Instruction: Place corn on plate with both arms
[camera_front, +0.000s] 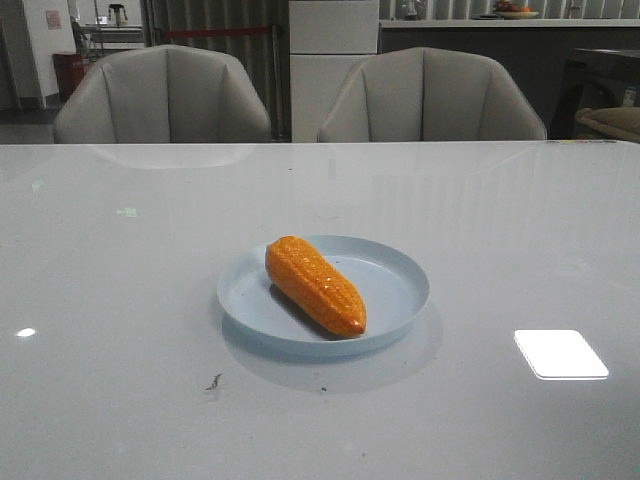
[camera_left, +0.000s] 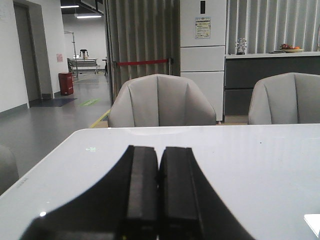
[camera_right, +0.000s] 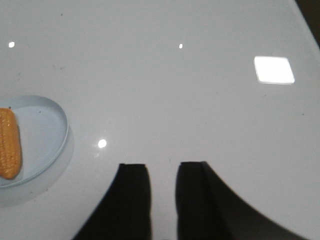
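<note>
The orange corn (camera_front: 314, 284) lies on the pale blue plate (camera_front: 398, 290) in the middle of the white table, its narrow end toward the front. Neither arm shows in the front view. In the right wrist view the corn (camera_right: 9, 143) and the plate (camera_right: 47, 135) show at the picture's edge, and my right gripper (camera_right: 162, 165) hangs over bare table away from them, its jaws a little apart and empty. In the left wrist view my left gripper (camera_left: 159, 148) is shut and empty, pointing across the table toward the chairs.
Two grey chairs (camera_front: 165, 96) (camera_front: 430, 97) stand behind the table's far edge (camera_front: 320, 143). A bright light reflection (camera_front: 560, 353) lies on the table at the front right. Small dark marks (camera_front: 214, 381) lie in front of the plate.
</note>
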